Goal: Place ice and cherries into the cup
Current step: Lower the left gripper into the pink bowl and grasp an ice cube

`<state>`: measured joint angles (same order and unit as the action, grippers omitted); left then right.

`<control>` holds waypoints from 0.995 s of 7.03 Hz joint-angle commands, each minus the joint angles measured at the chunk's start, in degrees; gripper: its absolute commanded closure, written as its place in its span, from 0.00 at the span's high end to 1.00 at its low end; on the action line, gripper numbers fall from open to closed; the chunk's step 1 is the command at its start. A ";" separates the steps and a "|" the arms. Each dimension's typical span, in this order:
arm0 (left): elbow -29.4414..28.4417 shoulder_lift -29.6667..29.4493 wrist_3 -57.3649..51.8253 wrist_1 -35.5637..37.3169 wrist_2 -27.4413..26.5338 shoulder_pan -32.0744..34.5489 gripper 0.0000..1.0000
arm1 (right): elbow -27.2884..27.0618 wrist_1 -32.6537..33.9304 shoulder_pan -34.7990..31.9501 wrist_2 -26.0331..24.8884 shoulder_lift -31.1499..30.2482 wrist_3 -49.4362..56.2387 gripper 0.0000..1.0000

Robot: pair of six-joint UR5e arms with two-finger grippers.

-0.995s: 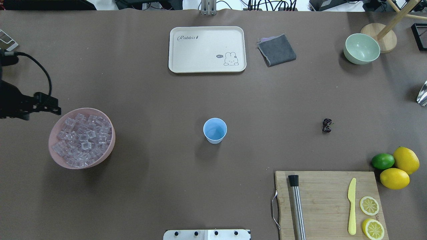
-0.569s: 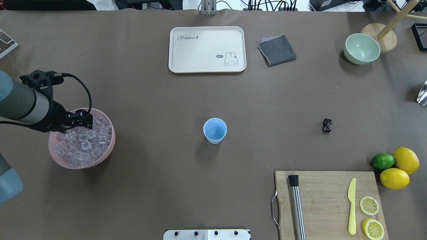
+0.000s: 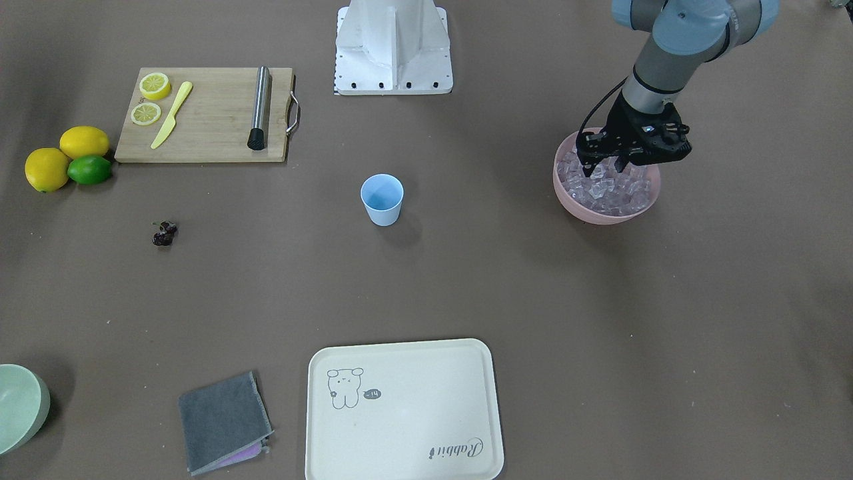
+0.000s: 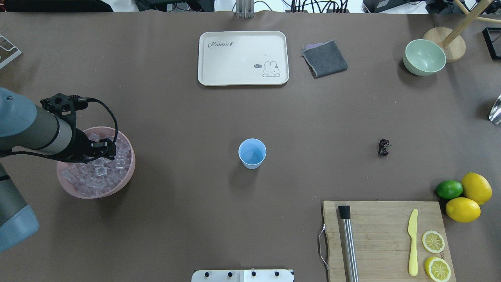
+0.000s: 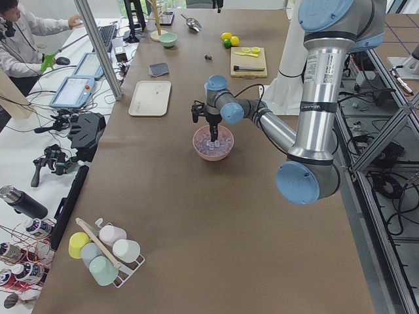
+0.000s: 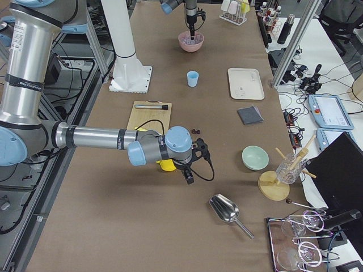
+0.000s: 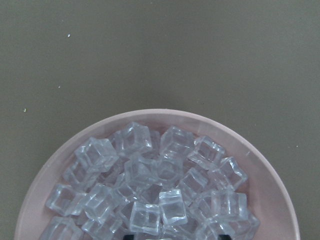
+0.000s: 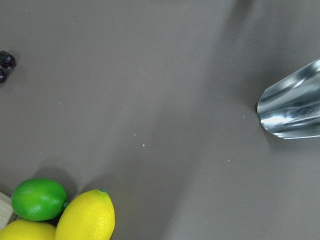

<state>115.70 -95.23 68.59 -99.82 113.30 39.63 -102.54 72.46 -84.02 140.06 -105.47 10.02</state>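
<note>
The ice (image 4: 98, 169) fills a pink bowl (image 4: 130, 172) at the table's left. My left gripper (image 4: 106, 150) hangs open just over the ice, fingers pointing down; it also shows in the front view (image 3: 604, 168) above the ice (image 3: 603, 191). The left wrist view shows the ice (image 7: 150, 192) close below. The light-blue cup (image 4: 252, 152) stands upright and empty at mid-table. The cherries (image 4: 384, 147) lie on the table to the right, and show in the right wrist view (image 8: 5, 64). My right gripper (image 6: 189, 178) shows only in the right side view; it is open.
A cream tray (image 4: 242, 58), grey cloth (image 4: 325, 58) and pale green bowl (image 4: 424, 56) sit at the far side. A cutting board (image 4: 385, 239) holds a metal muddler, yellow knife and lemon slices. Lemons and a lime (image 4: 464, 194) lie beside it. A metal scoop (image 8: 292, 107) lies at the right edge.
My left arm has swung in from the table's left edge and brought its gripper over the pink bowl, close above the ice. The cup and cherries have not moved.
</note>
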 commanded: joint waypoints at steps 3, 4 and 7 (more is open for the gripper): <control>-2.41 0.22 0.41 -0.38 -0.01 -0.87 0.70 | 0.15 0.05 0.00 0.04 0.00 -0.09 0.99; -2.58 0.22 0.49 -0.29 0.16 -0.95 0.66 | 0.06 -0.04 0.00 0.04 -0.09 -0.09 0.99; -2.50 0.22 2.41 -0.29 0.42 -1.48 0.58 | -0.03 -0.04 0.00 0.39 -0.09 -0.18 0.99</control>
<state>113.23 -94.96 69.60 -100.11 113.58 38.40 -102.55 72.43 -84.02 140.37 -105.55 9.91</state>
